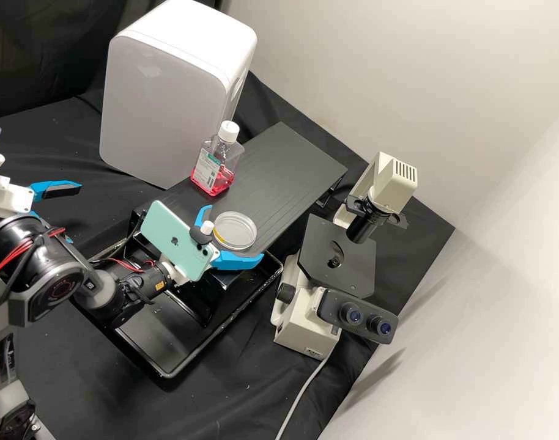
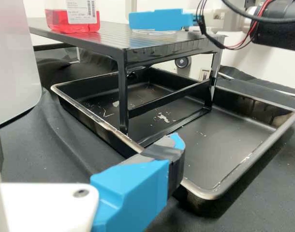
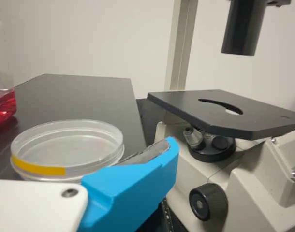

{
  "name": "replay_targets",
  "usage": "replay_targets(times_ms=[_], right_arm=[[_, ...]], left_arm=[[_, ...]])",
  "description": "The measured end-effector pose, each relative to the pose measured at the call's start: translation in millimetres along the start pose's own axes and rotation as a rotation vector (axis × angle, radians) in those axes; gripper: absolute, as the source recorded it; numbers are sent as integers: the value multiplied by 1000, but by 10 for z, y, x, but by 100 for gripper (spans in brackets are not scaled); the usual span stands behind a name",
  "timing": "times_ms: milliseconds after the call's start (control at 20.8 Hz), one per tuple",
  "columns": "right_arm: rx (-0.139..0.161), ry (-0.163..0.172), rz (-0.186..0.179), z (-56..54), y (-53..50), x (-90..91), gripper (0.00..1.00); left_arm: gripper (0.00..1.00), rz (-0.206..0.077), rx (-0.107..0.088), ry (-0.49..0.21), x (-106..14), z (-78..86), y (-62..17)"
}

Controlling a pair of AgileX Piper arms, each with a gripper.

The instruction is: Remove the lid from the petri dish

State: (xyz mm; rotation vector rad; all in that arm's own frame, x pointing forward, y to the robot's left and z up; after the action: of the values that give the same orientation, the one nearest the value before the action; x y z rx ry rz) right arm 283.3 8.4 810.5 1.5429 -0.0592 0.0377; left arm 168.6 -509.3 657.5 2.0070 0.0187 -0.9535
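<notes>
Right gripper [image 1: 233, 234]: my fingers are spread wide, one on each side of the petri dish [image 1: 233, 230], and pinch nothing. One blue finger [image 3: 133, 186] lies just beside the dish wall (I cannot tell whether it touches).

Petri dish: it sits flat at the near end of the raised black platform [image 1: 285, 177], close to the platform's edge. The clear lid [image 3: 70, 140] is on it. A yellow strip [image 3: 38, 166] runs along part of the side wall.

Left gripper [image 1: 52, 197]: my fingers are apart with nothing between them. It is well away from the platform and low over the black cloth, with one finger [image 2: 138, 193] just outside the rim of the tray [image 2: 244, 162].

Other items, placed by the platform:
- The black tray lies beneath it, and only the platform's near-end legs stand inside the tray.
- A flask of red liquid [image 1: 215, 160] stands upright on its far side edge.
- A white box [image 1: 169, 85] sits just behind it, next to the flask.
- A microscope [image 1: 334, 287] stands beside it, on the dish's side.
</notes>
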Motion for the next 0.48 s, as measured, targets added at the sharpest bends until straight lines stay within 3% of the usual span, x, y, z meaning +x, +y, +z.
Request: replay_targets(times_ms=[240,480], right_arm=[[1,26,27,-64,65,46,100],[2,31,27,-89,72,114,100]], left_arm=[[100,0,0,0,0,0,0],[100,-7,0,2,4,-5,-15]])
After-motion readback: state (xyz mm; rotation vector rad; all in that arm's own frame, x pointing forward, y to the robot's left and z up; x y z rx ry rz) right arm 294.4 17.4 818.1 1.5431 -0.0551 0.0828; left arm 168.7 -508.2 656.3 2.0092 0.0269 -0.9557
